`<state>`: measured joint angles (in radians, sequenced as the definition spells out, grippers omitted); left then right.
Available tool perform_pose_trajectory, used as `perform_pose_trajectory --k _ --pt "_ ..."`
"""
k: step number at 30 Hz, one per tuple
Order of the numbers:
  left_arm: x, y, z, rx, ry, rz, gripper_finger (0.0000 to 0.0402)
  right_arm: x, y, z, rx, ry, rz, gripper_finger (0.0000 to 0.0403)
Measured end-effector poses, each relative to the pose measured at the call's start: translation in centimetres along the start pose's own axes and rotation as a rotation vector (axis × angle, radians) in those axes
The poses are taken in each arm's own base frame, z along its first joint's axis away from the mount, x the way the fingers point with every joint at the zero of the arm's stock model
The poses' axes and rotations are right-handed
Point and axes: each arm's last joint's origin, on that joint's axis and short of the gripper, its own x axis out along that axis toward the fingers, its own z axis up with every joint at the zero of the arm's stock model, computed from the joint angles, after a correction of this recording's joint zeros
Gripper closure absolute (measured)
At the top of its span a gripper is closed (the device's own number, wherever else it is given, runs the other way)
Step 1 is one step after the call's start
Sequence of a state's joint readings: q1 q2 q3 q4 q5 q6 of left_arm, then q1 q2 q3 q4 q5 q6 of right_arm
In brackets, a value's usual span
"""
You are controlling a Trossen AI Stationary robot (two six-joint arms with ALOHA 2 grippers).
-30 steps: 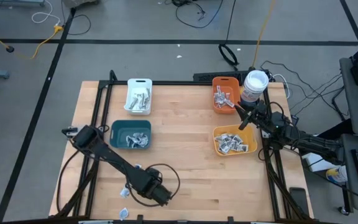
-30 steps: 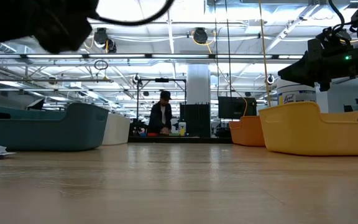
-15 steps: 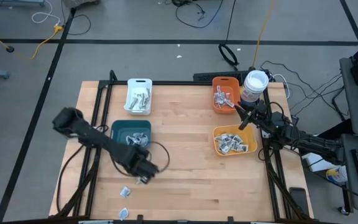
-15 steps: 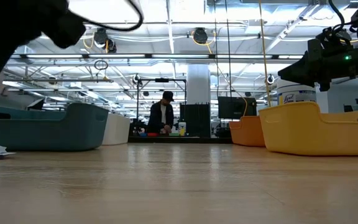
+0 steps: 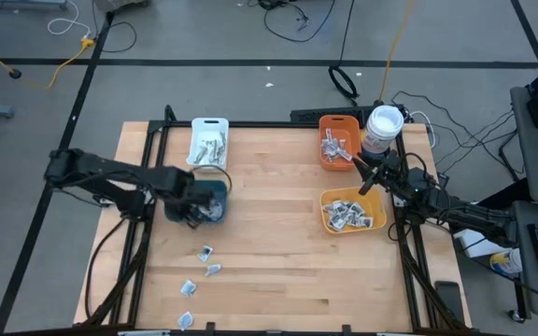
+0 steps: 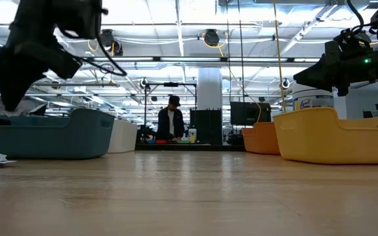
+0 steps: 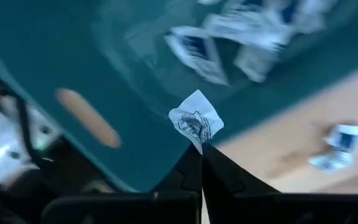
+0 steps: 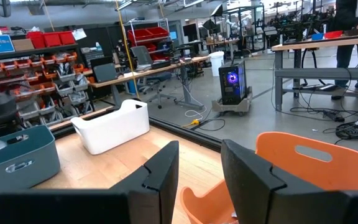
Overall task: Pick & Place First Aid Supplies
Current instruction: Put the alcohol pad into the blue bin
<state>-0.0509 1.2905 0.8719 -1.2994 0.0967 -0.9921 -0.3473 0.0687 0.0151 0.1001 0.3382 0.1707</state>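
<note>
My left gripper (image 5: 191,207) hangs over the teal bin (image 5: 217,190), fingers pointing down, shut on one small white packet with blue print (image 7: 196,120). In the low view it (image 6: 10,105) stands just above the teal bin's rim (image 6: 51,134). More first aid supplies lie flat on the teal bin's floor (image 7: 247,28). Several loose packets (image 5: 205,253) lie on the table near the front edge. My right gripper (image 8: 199,180) waits open and level near the orange bin (image 5: 337,140), holding nothing. My left gripper pinches the packet by one corner (image 7: 197,142) between its two fingertips. The fingers come from above, pointing down. Most of the packet sticks out past the tips, lifted clear above the teal bin's floor.
A white bin (image 5: 208,145) with supplies stands at the far left, and a yellow bin (image 5: 351,211) with packets at the right. A round white-lidded tub (image 5: 383,124) stands beside the orange bin. Bare wood lies between the bins. A person (image 6: 170,121) stands far behind the table.
My left gripper has swung from near the table's front edge toward the far edge and a little left, rising slightly and rolling about its own axis. It has stayed shut on the packet and now hangs over the teal bin.
</note>
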Motion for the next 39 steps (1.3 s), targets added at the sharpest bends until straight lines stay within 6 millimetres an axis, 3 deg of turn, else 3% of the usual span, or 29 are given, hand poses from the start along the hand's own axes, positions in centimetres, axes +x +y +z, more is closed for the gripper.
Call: perform_pose_trajectory --k 5,17,22,26,31,39 --pt "0.3 2.5 1.3 0.015 0.004 0.008 0.0401 0.0 0.0 0.0 0.000 0.000 0.001 0.0286" --pt "4.0 3.1 1.7 0.038 -0.009 -0.006 0.0401 0.0 0.0 0.0 0.000 0.000 0.000 0.0286" --pt "4.4 3.2 1.7 0.005 -0.016 0.000 0.0390 0.0 0.0 0.0 0.000 0.000 0.000 0.0286" --pt "4.4 3.0 1.8 0.013 -0.018 -0.026 0.0335 0.0 0.0 0.0 0.000 0.000 0.000 0.0286" --pt "4.3 2.8 1.9 0.017 -0.027 -0.038 0.0229 0.0 0.0 0.0 0.000 0.000 0.001 0.0286" --pt "2.1 1.8 2.2 0.070 -0.076 -0.087 0.0118 0.0 0.0 0.0 0.000 0.000 0.001 0.0287"
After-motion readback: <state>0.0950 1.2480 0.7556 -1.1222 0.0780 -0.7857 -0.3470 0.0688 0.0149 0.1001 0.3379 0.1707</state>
